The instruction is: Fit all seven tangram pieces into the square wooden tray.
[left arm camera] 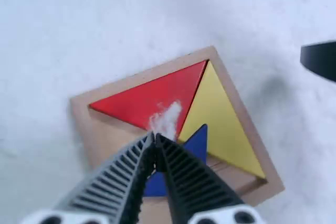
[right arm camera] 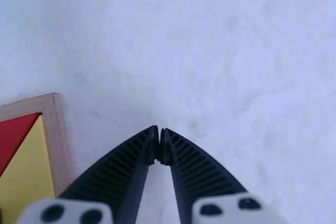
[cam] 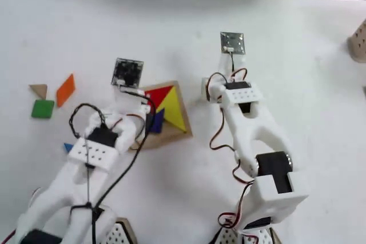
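The square wooden tray (cam: pixel 178 131) lies at the table's middle with a red triangle (left arm camera: pixel 152 98) and a yellow triangle (left arm camera: pixel 220 124) seated in it. A blue triangle (left arm camera: pixel 197 142) lies in the tray too, partly under my left gripper (left arm camera: pixel 155 139), which is shut just above it. My right gripper (right arm camera: pixel 159 145) is shut over bare table beside the tray's corner (right arm camera: pixel 52 124). Far to the left lie a tan triangle (cam: pixel 39 90), an orange parallelogram (cam: pixel 66 90), a green square (cam: pixel 43 108) and a small blue triangle (cam: pixel 68 147).
The left arm (cam: pixel 100 141) reaches over the tray's left side; the right arm (cam: pixel 246 118) stands just right of the tray. A wooden object (cam: pixel 358 41) sits at the far right edge. A dark part of the other arm (left arm camera: pixel 320 59) shows beyond the tray.
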Action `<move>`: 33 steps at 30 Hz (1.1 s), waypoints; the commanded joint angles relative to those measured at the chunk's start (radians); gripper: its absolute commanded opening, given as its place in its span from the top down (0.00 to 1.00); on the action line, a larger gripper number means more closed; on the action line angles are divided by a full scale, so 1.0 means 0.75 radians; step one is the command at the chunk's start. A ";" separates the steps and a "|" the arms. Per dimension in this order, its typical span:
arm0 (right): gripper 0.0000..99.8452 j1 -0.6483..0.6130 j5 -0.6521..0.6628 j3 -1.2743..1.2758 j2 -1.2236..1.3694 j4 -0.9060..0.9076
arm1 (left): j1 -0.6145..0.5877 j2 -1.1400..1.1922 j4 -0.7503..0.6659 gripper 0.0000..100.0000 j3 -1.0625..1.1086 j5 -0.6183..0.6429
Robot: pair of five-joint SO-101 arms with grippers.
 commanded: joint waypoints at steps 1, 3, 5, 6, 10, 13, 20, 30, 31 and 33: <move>0.98 -0.007 -0.004 -0.012 -0.077 -0.001 | 0.071 0.316 -0.231 0.98 -0.106 0.149; 0.98 -0.007 -0.004 -0.012 -0.077 -0.001 | 0.134 0.465 -0.229 0.98 -0.168 0.149; 0.98 -0.007 -0.004 -0.012 -0.077 0.003 | 0.146 0.523 -0.184 0.98 -0.231 0.149; 0.98 -0.007 -0.004 -0.012 -0.077 0.003 | 0.140 0.519 -0.141 0.98 -0.248 0.147; 0.98 -0.005 -0.004 -0.012 -0.077 0.001 | 0.175 0.461 -0.027 0.98 -0.243 0.070; 0.98 -0.005 -0.004 -0.012 -0.077 0.001 | 0.242 0.394 0.072 0.98 -0.215 -0.213; 0.98 -0.005 -0.004 -0.012 -0.077 0.001 | 0.347 0.222 0.098 0.98 -0.096 -0.401; 0.98 -0.005 -0.004 -0.012 -0.077 0.005 | 0.253 0.015 -0.082 0.98 0.037 -0.282; 0.98 -0.005 -0.004 -0.012 -0.077 0.005 | 0.285 0.011 -0.145 0.98 0.078 -0.272; 0.98 -0.005 -0.004 -0.012 -0.077 0.005 | 0.351 0.007 -0.270 0.98 0.145 -0.252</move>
